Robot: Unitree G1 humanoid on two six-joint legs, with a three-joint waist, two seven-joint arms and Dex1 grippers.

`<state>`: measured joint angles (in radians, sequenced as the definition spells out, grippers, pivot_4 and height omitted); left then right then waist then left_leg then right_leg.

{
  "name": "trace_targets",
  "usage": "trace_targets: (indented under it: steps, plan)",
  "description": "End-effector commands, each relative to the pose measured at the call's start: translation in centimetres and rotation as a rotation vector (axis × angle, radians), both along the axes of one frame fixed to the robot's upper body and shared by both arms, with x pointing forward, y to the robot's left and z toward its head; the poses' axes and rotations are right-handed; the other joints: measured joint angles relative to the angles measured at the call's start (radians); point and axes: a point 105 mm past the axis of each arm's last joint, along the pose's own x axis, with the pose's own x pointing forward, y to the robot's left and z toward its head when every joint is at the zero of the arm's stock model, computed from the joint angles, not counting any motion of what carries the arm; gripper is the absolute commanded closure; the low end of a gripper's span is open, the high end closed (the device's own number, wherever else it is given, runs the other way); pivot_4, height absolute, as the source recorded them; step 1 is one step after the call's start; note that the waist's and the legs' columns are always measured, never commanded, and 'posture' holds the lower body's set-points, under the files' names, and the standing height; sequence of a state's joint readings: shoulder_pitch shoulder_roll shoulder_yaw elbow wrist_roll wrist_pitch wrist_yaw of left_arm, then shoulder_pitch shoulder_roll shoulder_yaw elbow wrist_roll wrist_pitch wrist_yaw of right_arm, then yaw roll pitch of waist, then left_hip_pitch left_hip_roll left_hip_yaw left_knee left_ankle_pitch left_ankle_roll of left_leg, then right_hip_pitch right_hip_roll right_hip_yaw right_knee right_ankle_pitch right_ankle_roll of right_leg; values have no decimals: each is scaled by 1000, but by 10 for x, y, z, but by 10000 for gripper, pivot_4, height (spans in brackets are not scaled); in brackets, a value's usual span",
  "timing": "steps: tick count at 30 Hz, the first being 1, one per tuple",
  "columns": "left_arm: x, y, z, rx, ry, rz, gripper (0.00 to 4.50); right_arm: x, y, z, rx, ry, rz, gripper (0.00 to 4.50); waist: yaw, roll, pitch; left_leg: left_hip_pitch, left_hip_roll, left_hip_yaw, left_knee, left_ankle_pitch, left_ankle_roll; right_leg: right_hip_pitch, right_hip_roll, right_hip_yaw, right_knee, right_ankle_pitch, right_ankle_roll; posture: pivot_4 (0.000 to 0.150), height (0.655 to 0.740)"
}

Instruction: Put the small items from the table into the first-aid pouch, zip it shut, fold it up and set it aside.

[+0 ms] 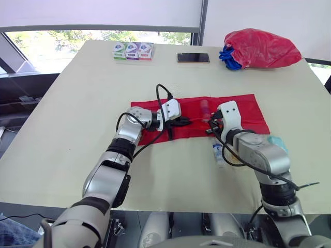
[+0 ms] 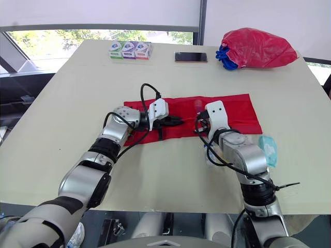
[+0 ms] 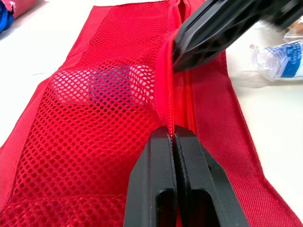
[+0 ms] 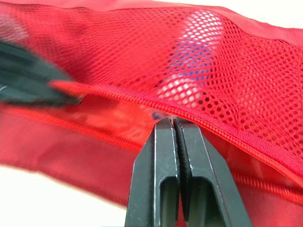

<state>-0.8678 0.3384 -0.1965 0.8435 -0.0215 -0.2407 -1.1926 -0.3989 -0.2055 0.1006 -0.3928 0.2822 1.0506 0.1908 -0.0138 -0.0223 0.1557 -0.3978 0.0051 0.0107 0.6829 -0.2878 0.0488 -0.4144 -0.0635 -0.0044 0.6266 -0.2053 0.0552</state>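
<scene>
nearest on the counter [image 1: 77,129]: a clear packet with blue print [image 1: 218,152] lying just beside the right forearm, off the pouch's near edge. a teal packet [image 2: 268,149] on the far-right side of that same forearm, also on bare counter.

mid-counter: red first-aid pouch [image 1: 243,106] spread flat and long, running left to right. both claws sit at its zip line, close together.

left claw [image 3: 174,135]: fingers pressed together, no gap, pinching the red fabric fold by the zip line.

right claw [image 4: 172,122]: fingers likewise closed tight, on nothing, tips at the zip opening. in the right wrist view the mesh panel's toothed edge stands lifted off the lower panel, so the zip is open there. how far the opening runs, cannot tell.

contents: one white-and-blue item [image 3: 102,82] under the red mesh pocket, showing through the netting. what it is, cannot tell. the rest of the mesh pocket looks flat.

far edge of counter: three small boxes [image 1: 132,51] in a row, touching, green, purple and red fronts. to their right a dark phone [image 1: 193,57] lying flat. far-right corner: a bulging red plastic bag [image 1: 261,49], with something blue [image 1: 229,58] bunched at its left end.
</scene>
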Motion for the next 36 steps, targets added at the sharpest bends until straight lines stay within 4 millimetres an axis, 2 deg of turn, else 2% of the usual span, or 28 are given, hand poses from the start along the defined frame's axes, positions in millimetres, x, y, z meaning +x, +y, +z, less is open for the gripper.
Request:
trace_targets:
  steps: [1, 9, 10, 12, 16, 17, 20, 25, 30, 33, 36]
  plan:
    - [7, 2, 15, -14, -56, 12, 45000, -21, 1, 36, 69, -160, 121, 44070, 1, 0, 0, 0, 0, 0, 0, 0, 0, 0, 0, 0, 0, 0, 0, 1500, 7400]
    - [8, 5, 12, -14, -55, 19, 45000, -51, -33, 34, -8, -223, 193, 44070, 3, 0, 0, 0, 0, 0, 1, 0, 0, 1, 0, 0, 0, 0, 0, 1500, 7400]
    - [8, 5, 12, -13, -54, 20, 45000, -56, -37, 34, -21, -231, 214, 41797, 2, 0, 0, 0, 0, 0, 1, 0, 0, 1, 0, 0, 0, 0, 0, 1500, 7400]
    - [8, 7, 12, -12, -54, 21, 45000, -64, -46, 33, -32, -236, 231, 35944, 3, -1, 0, 1, 0, 0, 1, 0, 0, 1, 0, 0, 0, 0, 0, 1500, 7400]
    - [9, 9, 12, -10, -55, 25, 45000, -79, -54, 34, -14, -241, 273, 16417, 3, -1, 0, 1, 0, 0, 2, 0, 0, 2, 0, 0, 0, 0, 0, 1500, 7400]
    - [9, 10, 12, -10, -56, 25, 45000, -87, -54, 35, 5, -239, 303, 10849, 2, -1, 0, 1, 0, 0, 2, 0, 0, 2, 0, 0, 0, 0, 0, 1500, 7400]
    - [9, 11, 13, -7, -57, 25, 45000, -114, -61, 37, 39, -216, 383, 191, 7, -1, 0, 1, 1, -1, 2, 0, 0, 2, 0, 0, 0, 0, 0, 1500, 7400]
    - [9, 11, 12, -4, -55, 21, 45000, -139, -88, 47, 29, -212, 396, 191, 10, -2, 0, 1, 1, 0, 3, 0, 0, 3, 0, 0, -1, 0, 0, 1500, 7400]
    - [7, 8, 10, -5, -49, 7, 45000, -162, -133, 62, -54, -209, 390, 191, 20, -2, 0, 2, 1, 0, 4, 0, 0, 3, 0, 1, 0, 0, 1, 1500, 7400]
    - [7, 7, 9, -4, -47, 3, 45000, -168, -151, 69, -95, -213, 385, 191, 22, -4, 0, 2, 1, 1, 4, 0, 0, 3, 1, 1, -1, 0, 0, 1500, 7400]
    - [8, 6, 10, -3, -48, 2, 45000, -175, -179, 82, -142, -234, 365, 191, 27, -3, 0, 3, 2, 2, 4, 0, 0, 3, 1, 2, 0, 0, 1, 1500, 7400]
